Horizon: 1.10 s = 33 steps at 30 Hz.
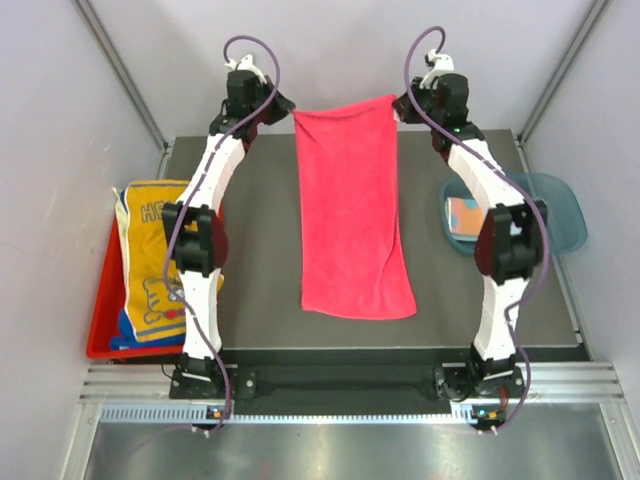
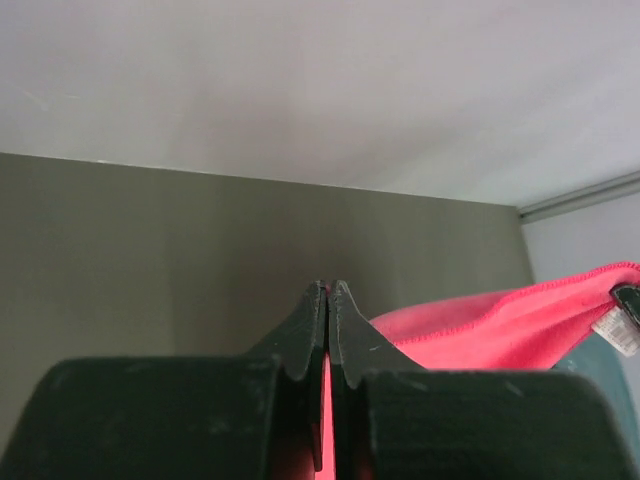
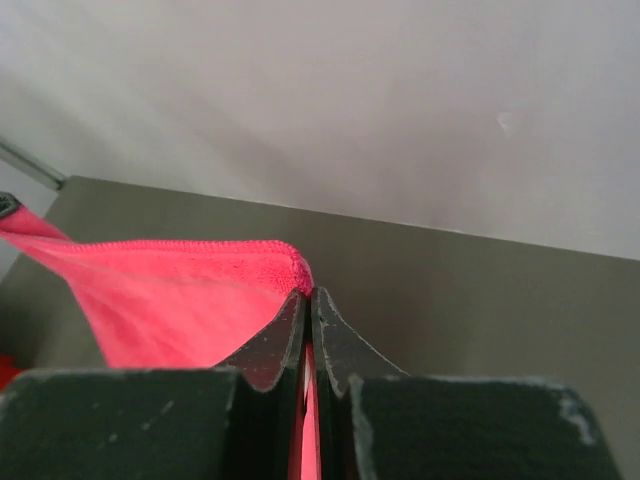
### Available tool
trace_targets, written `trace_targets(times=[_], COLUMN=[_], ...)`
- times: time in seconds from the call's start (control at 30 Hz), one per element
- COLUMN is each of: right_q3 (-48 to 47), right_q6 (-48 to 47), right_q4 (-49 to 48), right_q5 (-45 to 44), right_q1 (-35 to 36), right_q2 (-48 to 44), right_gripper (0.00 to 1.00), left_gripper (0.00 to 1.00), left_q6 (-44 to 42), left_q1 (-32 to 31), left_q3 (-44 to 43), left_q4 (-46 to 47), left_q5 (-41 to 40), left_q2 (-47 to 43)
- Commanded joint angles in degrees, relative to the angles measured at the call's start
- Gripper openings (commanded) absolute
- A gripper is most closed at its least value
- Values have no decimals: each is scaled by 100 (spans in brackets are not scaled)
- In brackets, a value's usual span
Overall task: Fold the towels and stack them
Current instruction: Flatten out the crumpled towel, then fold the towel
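Clamping the pink towel (image 1: 350, 210), left hand (image 1: 289, 111) and right hand (image 1: 398, 103) hover above the grey table (image 1: 262, 285) between pale walls (image 1: 60, 110).

Left arm: white links rise from the near base, bend at the elbow and reach to the far side.
Left end effector (image 1: 283, 108): jaws pressed together, pinching one top corner of the pink towel (image 1: 350, 210).
Right arm: mirrors the left, reaching equally far.
Right end effector (image 1: 403, 104): jaws pressed together, pinching the opposite top corner.

Lab test cell: plain white panel walls (image 1: 50, 120), aluminium frame rails (image 1: 120, 68), dark grey worktable (image 1: 260, 260).
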<state>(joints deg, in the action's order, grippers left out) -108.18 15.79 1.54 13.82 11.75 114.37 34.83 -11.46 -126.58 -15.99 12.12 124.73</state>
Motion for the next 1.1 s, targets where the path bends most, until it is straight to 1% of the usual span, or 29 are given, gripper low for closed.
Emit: trace_targets(times=[0.0,0.07,0.17,0.3,0.5,0.67,0.8,0.93,1.07], right_q3=[-984,-1169,-934,-915,-371,-64,569,1481,2291], right_q6=[222,223,249,196,187,205,223,266,389], right_q4=[-629,-620,-856,-875,-1138,-1261,-1472,-1736,-2017], right_q5=[305,287,218,164,-20,41,33,33,33], right_q1=[-164,-225,-278,-313,-340,-410,-401,-410,-428], right_q2=[592,814,973,1158,1000,921,553,122,-422], right_gripper=[0,0,0,0,0,0,0,0,0], left_gripper=[0,0,0,0,0,0,0,0,0], left_q6=[-20,-38,-82,-12,68,76,112,77,129], left_q1=[74,83,100,136,127,118,66,-40,-163], left_q3=[-868,-746,-351,-358,-60,423,862,1661,2453], left_q4=[623,772,1036,1098,1168,1300,1423,1555,1880], left_q5=[300,282,265,361,528,590,634,634,634], left_q2=[305,508,588,789,808,623,343,-18,-518])
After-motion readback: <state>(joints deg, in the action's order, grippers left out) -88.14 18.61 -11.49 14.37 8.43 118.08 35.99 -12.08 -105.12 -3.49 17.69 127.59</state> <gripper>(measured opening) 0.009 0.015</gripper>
